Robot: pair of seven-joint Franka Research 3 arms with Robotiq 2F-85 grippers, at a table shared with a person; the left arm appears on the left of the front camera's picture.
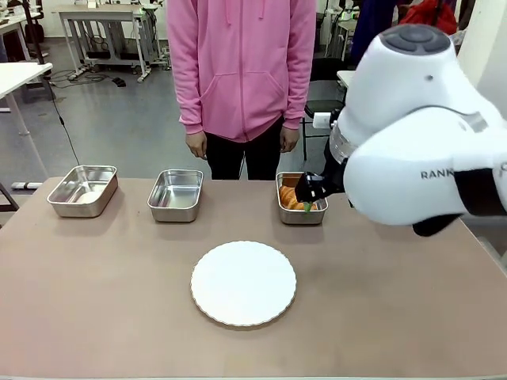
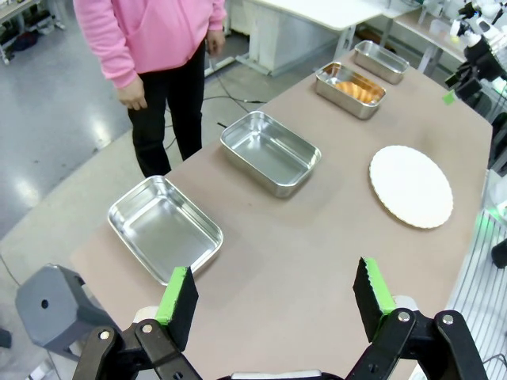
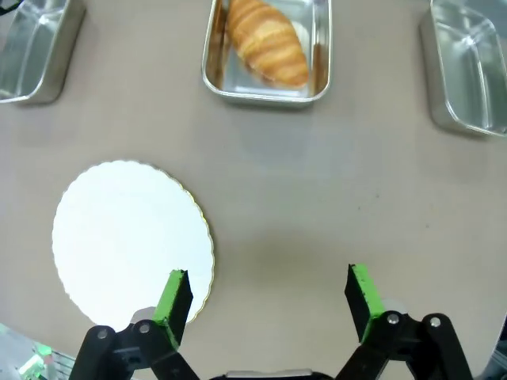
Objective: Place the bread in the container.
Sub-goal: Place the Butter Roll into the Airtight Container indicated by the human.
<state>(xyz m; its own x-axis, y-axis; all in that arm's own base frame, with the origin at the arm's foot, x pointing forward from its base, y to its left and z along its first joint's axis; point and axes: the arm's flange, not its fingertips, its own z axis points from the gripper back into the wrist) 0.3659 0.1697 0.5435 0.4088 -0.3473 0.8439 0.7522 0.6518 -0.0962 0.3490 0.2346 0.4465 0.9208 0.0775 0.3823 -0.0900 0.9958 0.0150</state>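
Shiny steel container (image 3: 266,87); flaky glazed bread (image 3: 267,41); matt white plate (image 3: 131,241); matt tabletop (image 1: 103,301).

We are in a robotics lab or workshop, judging by the polished grey floor (image 1: 119,119), the metal-framed white workbenches (image 1: 103,20) with cables (image 1: 67,127) trailing beneath them, and the brown table (image 1: 119,317) where a white robot arm (image 1: 420,134) works opposite a standing person (image 1: 242,71).

Bread (image 3: 268,39) lies in container (image 3: 265,89), right of two pans in far row; plate (image 1: 243,283) sits nearer, mid-bench (image 1: 396,317).
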